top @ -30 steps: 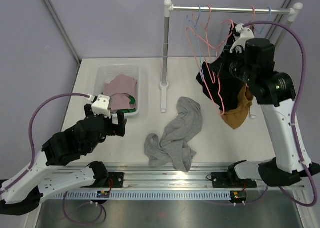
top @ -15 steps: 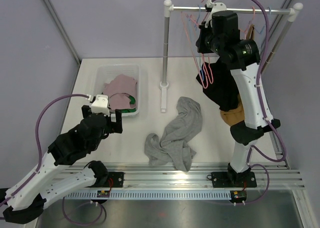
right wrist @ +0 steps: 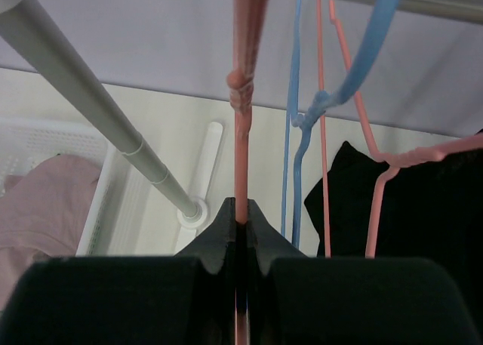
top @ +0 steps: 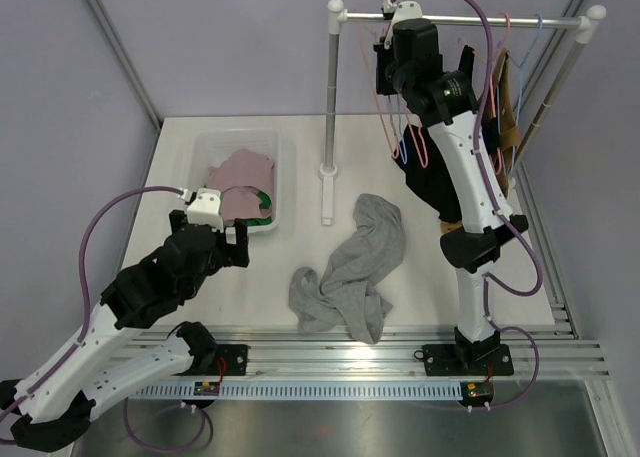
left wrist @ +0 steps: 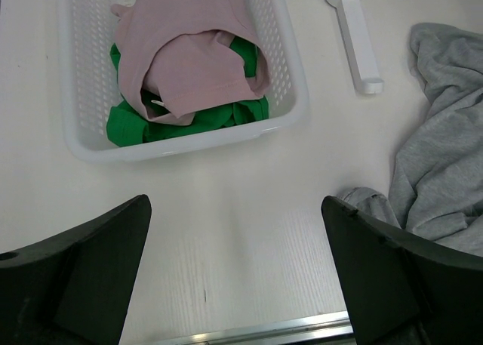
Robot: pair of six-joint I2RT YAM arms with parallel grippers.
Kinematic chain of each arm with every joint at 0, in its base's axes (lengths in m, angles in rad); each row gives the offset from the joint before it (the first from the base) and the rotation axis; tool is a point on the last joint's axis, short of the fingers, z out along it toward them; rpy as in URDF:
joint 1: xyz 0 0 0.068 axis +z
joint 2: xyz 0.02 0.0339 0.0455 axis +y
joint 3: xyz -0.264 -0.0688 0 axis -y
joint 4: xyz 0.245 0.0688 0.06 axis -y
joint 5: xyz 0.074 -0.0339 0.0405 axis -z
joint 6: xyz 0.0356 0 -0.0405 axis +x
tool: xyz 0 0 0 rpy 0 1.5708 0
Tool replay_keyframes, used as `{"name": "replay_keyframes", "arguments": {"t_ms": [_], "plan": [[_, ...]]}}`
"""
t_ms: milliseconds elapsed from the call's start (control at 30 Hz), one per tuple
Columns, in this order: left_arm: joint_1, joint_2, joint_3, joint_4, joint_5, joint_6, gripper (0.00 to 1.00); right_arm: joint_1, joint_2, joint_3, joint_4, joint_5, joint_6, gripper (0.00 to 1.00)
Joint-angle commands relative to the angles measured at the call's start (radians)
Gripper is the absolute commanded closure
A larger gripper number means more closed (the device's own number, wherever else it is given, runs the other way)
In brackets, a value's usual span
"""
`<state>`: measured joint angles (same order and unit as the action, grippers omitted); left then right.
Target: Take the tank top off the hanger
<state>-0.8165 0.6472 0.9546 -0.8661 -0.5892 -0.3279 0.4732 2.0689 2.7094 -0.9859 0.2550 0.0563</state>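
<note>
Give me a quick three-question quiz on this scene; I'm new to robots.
1. True or false: the right end effector is shut on a pink hanger.
2. What lies on top in the basket? A) grey cloth B) pink cloth C) black top
3. Fill in: the left end effector is ___ (open or shut).
Key: 1 true; 2 B; 3 open.
</note>
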Motion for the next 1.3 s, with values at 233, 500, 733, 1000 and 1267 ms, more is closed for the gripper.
{"name": "replay_keyframes", "arguments": {"t_ms": [233, 500, 733, 1000, 1267], "plan": [[0.007, -0.015, -0.007, 0.058, 0.052, 0.023, 0.01, 0.013, 0.036, -0.002, 0.104, 0.056, -0.001, 1.00], [0.011, -0.003, 0.003, 0.058, 0.100, 0.033, 0.01, 0.028, -0.049, -0.051, 0.099, 0.038, 0.010, 0.66], [0.010, 0.061, 0.065, 0.055, 0.202, 0.001, 0.01, 0.035, -0.182, -0.079, 0.066, -0.026, 0.037, 0.39], [-0.147, 0.314, 0.084, 0.150, 0.224, -0.171, 0.01, 0.033, -0.594, -0.472, 0.062, -0.077, 0.086, 0.00], [-0.308, 0.662, 0.095, 0.419, 0.308, -0.188, 0.01, 0.033, -1.081, -1.150, 0.214, -0.212, 0.175, 0.01]]}}
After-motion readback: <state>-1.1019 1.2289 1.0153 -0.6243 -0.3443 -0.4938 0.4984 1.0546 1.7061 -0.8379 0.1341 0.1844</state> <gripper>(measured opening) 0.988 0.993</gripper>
